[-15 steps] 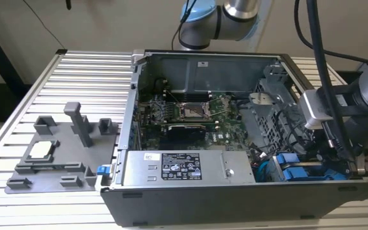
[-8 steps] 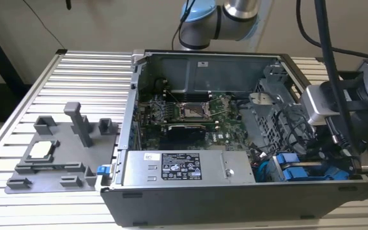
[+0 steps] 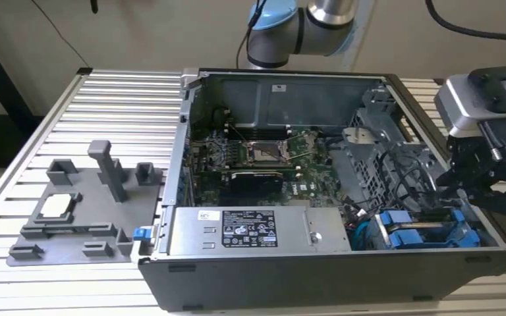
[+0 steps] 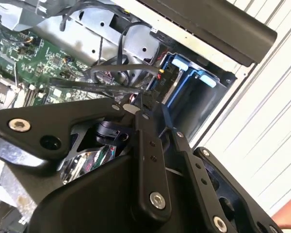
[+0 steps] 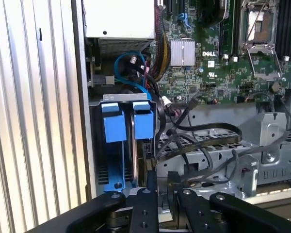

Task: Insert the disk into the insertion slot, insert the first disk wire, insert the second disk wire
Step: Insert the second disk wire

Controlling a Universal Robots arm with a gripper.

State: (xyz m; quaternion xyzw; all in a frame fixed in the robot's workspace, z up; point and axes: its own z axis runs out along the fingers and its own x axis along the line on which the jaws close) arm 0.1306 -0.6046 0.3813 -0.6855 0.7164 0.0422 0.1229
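The blue-framed disk [image 5: 123, 141] sits upright in the insertion slot [image 5: 99, 145]; the gripper [image 5: 162, 182] pinches a black wire [image 5: 203, 145], jaws nearly together.

Disk [image 3: 426, 232]: blue carrier bracket visible, seated upright on edge inside insertion slot [image 3: 369, 232], at open case's front corner toward exterior view's right. In first wrist view, disk [image 5: 141, 145] shows two bright blue bracket tabs side by side, thin metal edge between them. Black wires [image 5: 203, 141] loop just beside slot, over grey cage.
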